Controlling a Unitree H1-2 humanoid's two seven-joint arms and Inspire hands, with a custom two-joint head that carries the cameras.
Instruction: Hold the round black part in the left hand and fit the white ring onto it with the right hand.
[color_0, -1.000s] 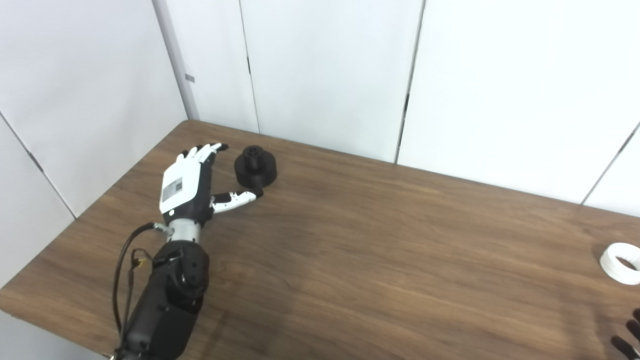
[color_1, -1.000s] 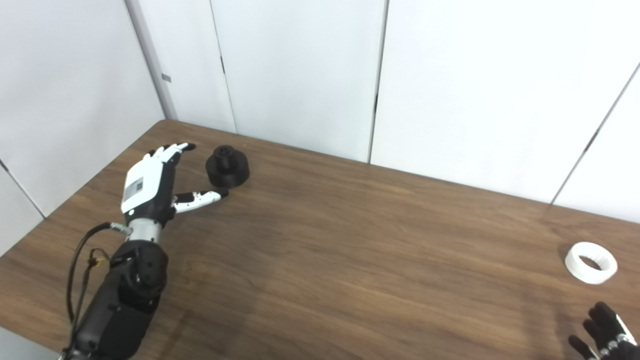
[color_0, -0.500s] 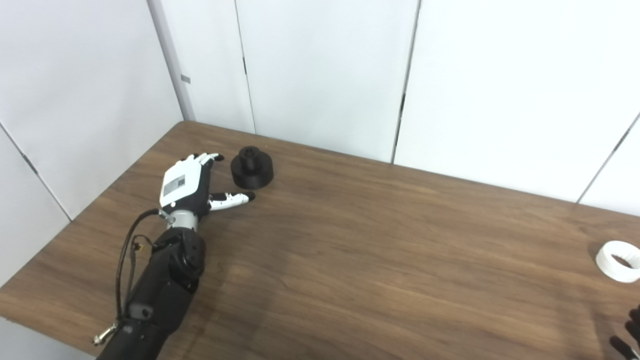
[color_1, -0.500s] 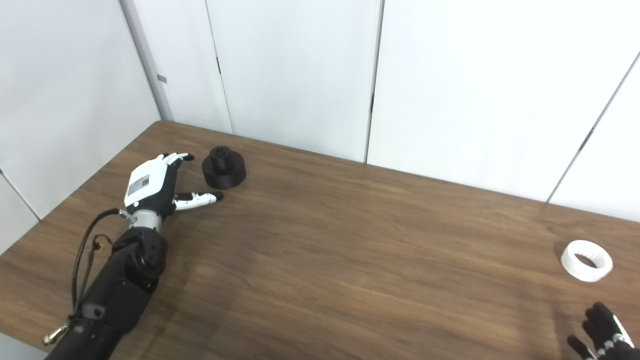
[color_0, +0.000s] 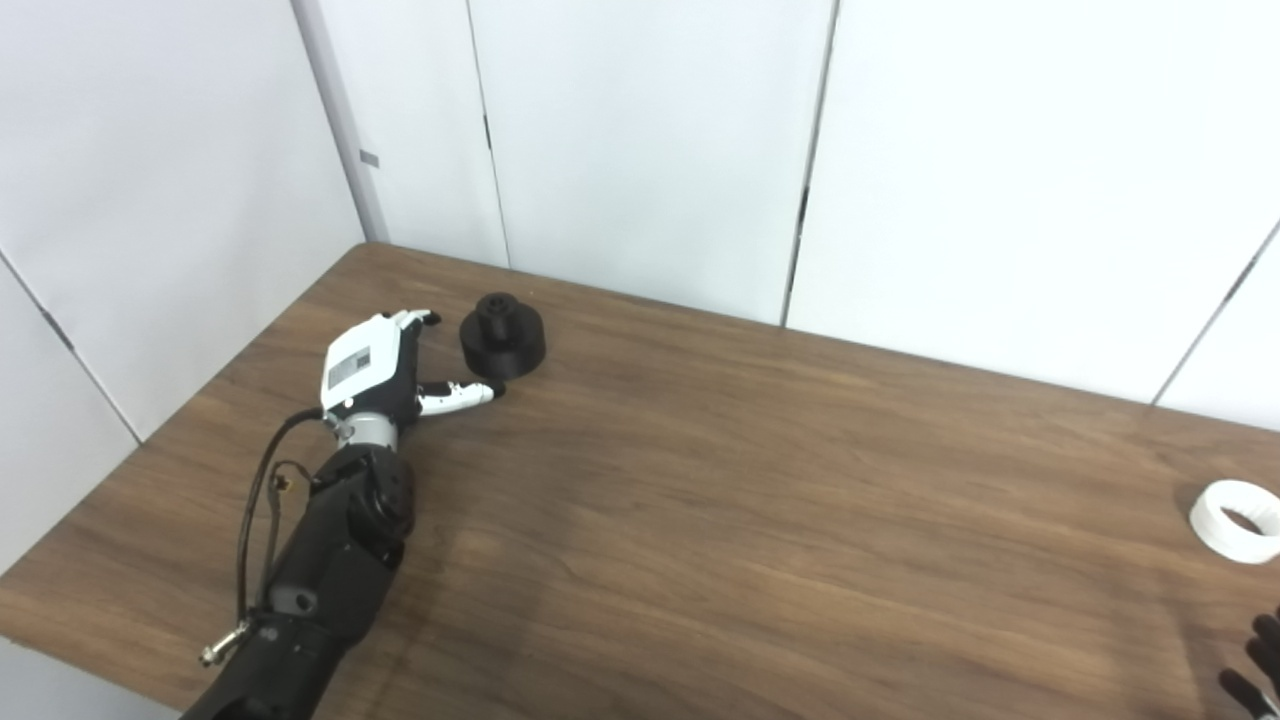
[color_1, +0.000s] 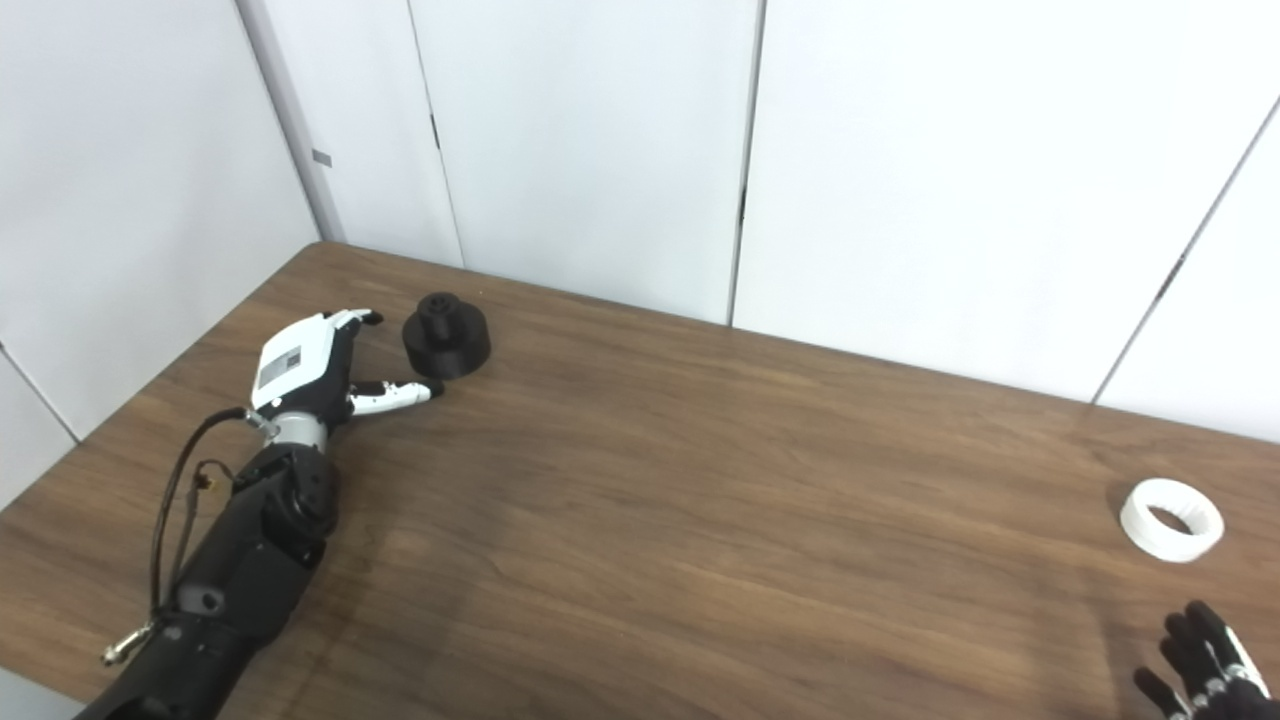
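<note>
White panels back the wooden table (color_0: 700, 480). Round black part (color_0: 502, 336) stands unheld; left hand (color_0: 375, 365), fingers spread, has lowered just beside it, ready to grasp. White ring (color_1: 1171, 519) lies well apart; right hand (color_1: 1205, 668), fingers apart, waits near.

Left hand (color_0: 372, 366): my black forearm reaches in from the lower left, white back of hand up, fingers apart and extended, thumb out to the right, holding nothing. Right hand (color_1: 1205, 668): only spread black fingertips show at the lower right corner.
</note>
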